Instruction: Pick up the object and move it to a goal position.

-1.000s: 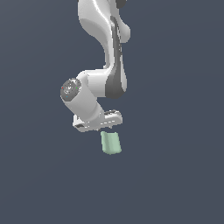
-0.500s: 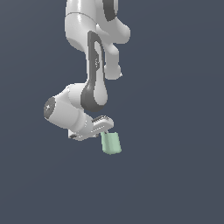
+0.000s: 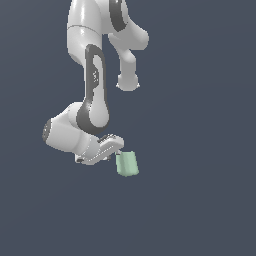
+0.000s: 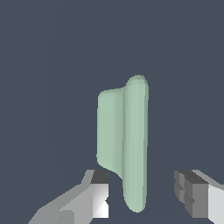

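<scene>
The white arm (image 3: 95,75) fills the upper left of the exterior view, dropping from the top edge in a long bend with dark grey bands at its joints, and its bulky wrist sits low on the exterior view's left, just below mid-height. Everything hangs against a flat slate-blue backdrop with no surface markings to read. Out of that wrist, angled toward the exterior view's right, comes the gripper (image 3: 116,150), tilted rather than pointing straight down. Right at its tip, just below centre of the frame, is the block (image 3: 127,164), pale mint green, matte, a little tilted, narrower than the white hand beside it. In the wrist view the block (image 4: 124,140) stands tall in the middle of the picture, with a flatter slab on one side and a rounded ridge running its length on the other. The two fingers (image 4: 94,199) show at the bottom corners, grey and white, spread apart, with the block's near end between them. There is a clear gap of backdrop between the block and the far finger, and the nearer one sits just beside it, so the claw is released, not clenched on anything.
</scene>
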Tool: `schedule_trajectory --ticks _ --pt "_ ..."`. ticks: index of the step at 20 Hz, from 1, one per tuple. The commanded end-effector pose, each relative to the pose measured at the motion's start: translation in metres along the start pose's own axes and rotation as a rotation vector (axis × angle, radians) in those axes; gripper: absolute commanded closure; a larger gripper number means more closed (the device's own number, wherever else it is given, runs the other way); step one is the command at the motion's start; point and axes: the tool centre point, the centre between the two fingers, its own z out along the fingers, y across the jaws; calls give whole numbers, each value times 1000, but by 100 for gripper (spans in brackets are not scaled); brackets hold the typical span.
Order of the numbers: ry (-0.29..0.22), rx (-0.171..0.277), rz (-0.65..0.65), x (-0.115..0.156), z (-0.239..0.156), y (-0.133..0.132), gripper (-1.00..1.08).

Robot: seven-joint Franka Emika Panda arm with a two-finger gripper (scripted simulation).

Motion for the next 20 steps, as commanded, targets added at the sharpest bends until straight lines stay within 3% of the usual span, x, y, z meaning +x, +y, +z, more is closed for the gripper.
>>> schedule_trajectory --ticks 1,16,17,20 --pt "6 15 -7 1 0 1 -20" --pt "7 17 -8 0 30 1 -20" --pt "7 17 -8 0 30 1 108" --pt "7 17 -8 0 30 1 108"
